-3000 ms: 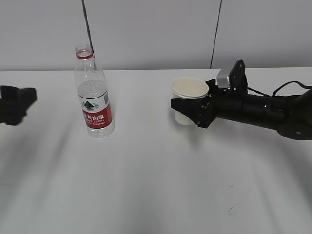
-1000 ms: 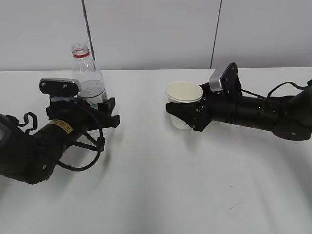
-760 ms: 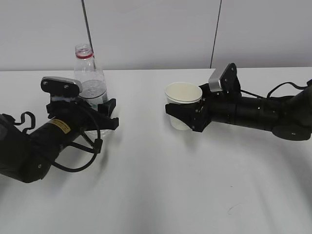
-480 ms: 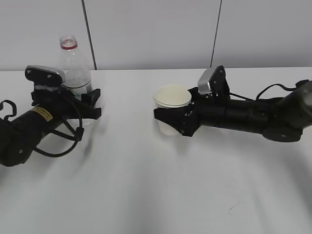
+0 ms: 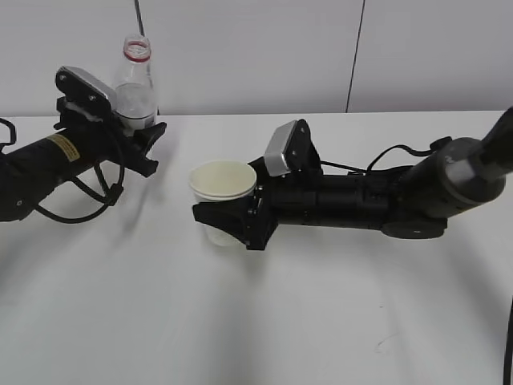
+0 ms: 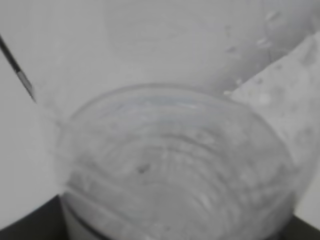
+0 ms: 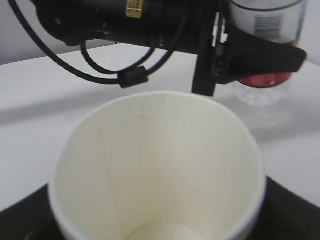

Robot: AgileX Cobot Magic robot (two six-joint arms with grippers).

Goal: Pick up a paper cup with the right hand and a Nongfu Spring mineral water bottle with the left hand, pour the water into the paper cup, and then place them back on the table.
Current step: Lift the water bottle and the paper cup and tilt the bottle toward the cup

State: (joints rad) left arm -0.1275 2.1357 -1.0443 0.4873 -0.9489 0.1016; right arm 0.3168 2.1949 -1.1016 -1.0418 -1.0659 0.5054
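Note:
My left gripper [image 5: 136,136] is shut on the clear water bottle [image 5: 135,84], held upright above the white table [image 5: 264,321] at the far left; its red neck ring shows and no cap is on it. The bottle fills the left wrist view [image 6: 170,170]. My right gripper [image 5: 228,220] is shut on the cream paper cup [image 5: 223,188] and holds it upright left of the table's middle. The right wrist view looks into the empty cup [image 7: 160,165], with the left arm [image 7: 140,20] and the bottle's red label [image 7: 262,77] behind it.
A black cable [image 5: 80,196] loops under the left arm. A small dark scuff [image 5: 385,343] marks the table near the front right. Grey wall panels stand behind the table.
The left gripper has lifted the bottle higher and back to the left. The right gripper has carried the cup left and toward the front, closer to the bottle.

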